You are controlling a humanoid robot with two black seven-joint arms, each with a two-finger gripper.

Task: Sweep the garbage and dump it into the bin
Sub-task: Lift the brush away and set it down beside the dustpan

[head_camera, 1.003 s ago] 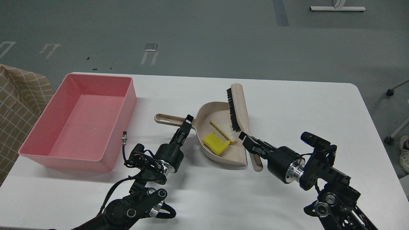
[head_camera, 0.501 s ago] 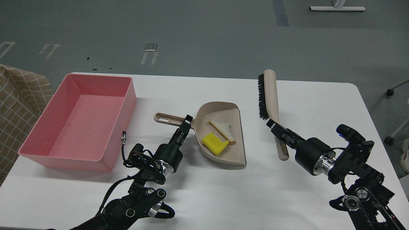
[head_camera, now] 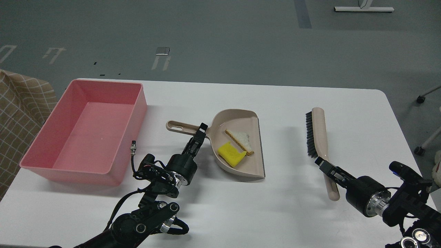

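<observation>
The garbage lies in the beige dustpan [head_camera: 254, 163] at the table's middle: a yellow sponge chunk [head_camera: 231, 154] and a triangular white bread slice [head_camera: 242, 139]. My left gripper [head_camera: 201, 132] is shut on the dustpan's handle [head_camera: 177, 126], just left of the pan. The pink bin [head_camera: 139, 110] stands at the left and holds nothing. My right gripper [head_camera: 326, 166] is shut on the handle of a beige brush [head_camera: 317, 132] with black bristles. It holds the brush low over the table, well right of the dustpan.
The white table [head_camera: 213, 213] ends just right of my right arm. A checked cloth [head_camera: 20, 103] lies beyond the table's left edge. A chair's castors [head_camera: 419, 100] stand on the floor at the right. A loose cable plug [head_camera: 132, 148] hangs beside the bin.
My right gripper has carried the brush out of the dustpan, to the right and nearer to me. The garbage has stayed in the dustpan. My left gripper and the dustpan have not moved.
</observation>
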